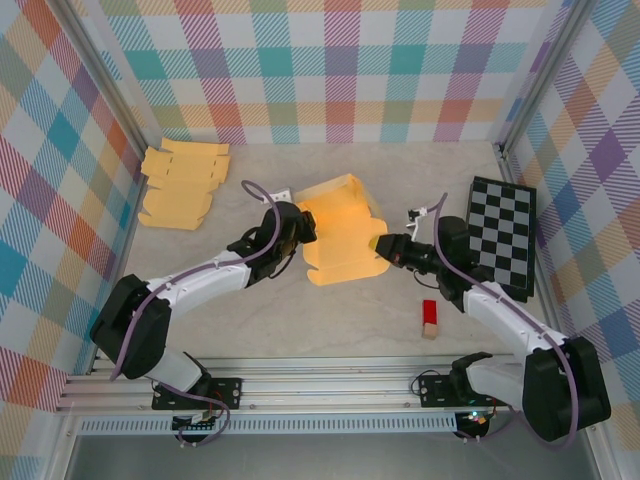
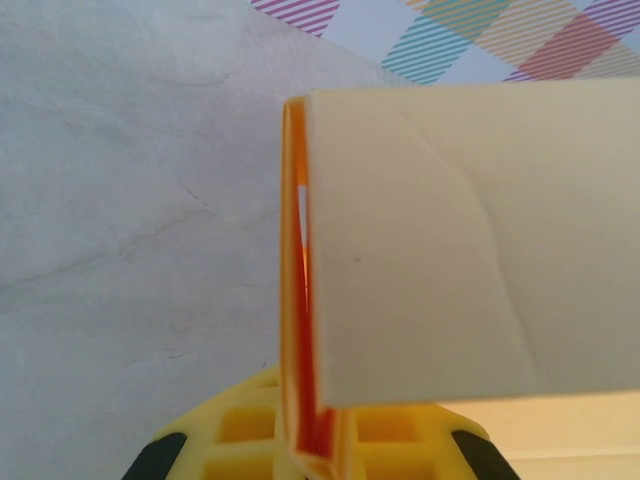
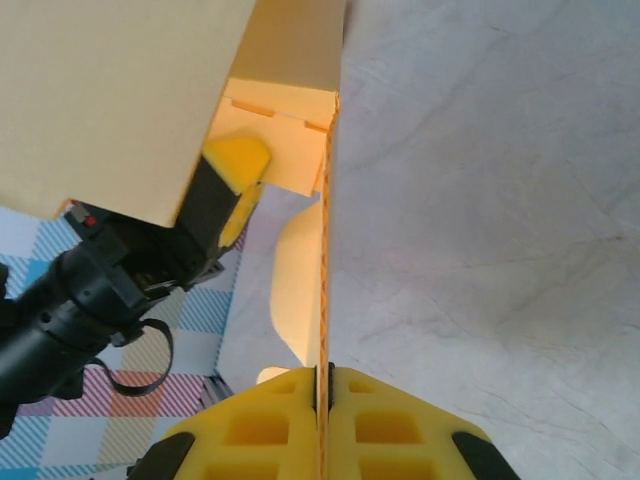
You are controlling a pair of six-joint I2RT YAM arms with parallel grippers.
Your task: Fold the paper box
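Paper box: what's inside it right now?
One yellow-padded finger of the left tool reaches inside the paper box, near an inner flap. Its top panel hides the rest of the interior.

The top view looks steeply down from above and behind the arm bases, wide enough for the whole desk (image 1: pixel 330 320). Each wrist view looks out along its own pincer, left pincer (image 2: pixel 315 450) and right pincer (image 3: pixel 322 420), very close against the paper box (image 1: pixel 340 235), which all three views share.
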